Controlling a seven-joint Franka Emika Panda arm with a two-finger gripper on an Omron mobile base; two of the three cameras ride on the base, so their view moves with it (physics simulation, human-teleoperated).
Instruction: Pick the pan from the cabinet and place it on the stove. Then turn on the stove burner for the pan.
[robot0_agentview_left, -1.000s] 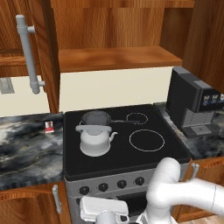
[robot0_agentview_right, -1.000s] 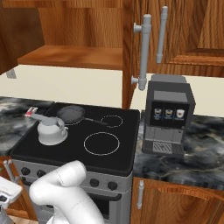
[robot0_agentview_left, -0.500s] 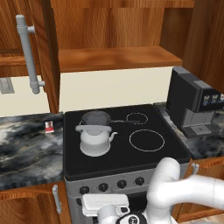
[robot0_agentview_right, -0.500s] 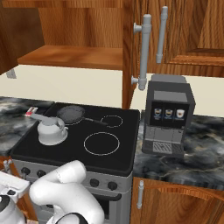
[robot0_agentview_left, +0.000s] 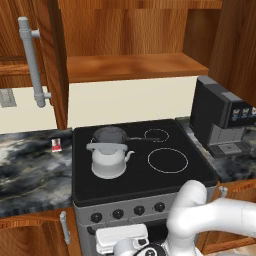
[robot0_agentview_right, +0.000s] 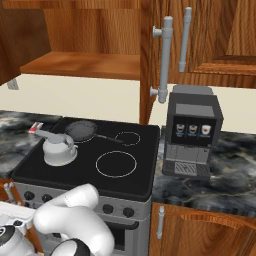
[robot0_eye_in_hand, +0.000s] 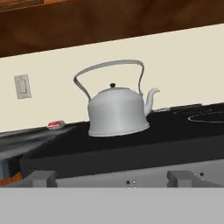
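grey finger tips (robot0_eye_in_hand: 41, 178) stand wide apart with nothing between them, low in front of the stove (robot0_eye_in_hand: 131, 151), level with its metal front edge. just beyond them on the black glass sits the white kettle (robot0_eye_in_hand: 117, 109), and behind it, at the back left of the cooktop, the pan (robot0_agentview_left: 110, 135) rests with its thin handle pointing right toward the small ring (robot0_agentview_left: 155, 135). above, the cabinet (robot0_agentview_left: 135, 67) stands open with its shelf bare, and the black coffee machine (robot0_agentview_right: 192, 131) sits on the marbled bench (robot0_agentview_right: 225, 172) to the right.
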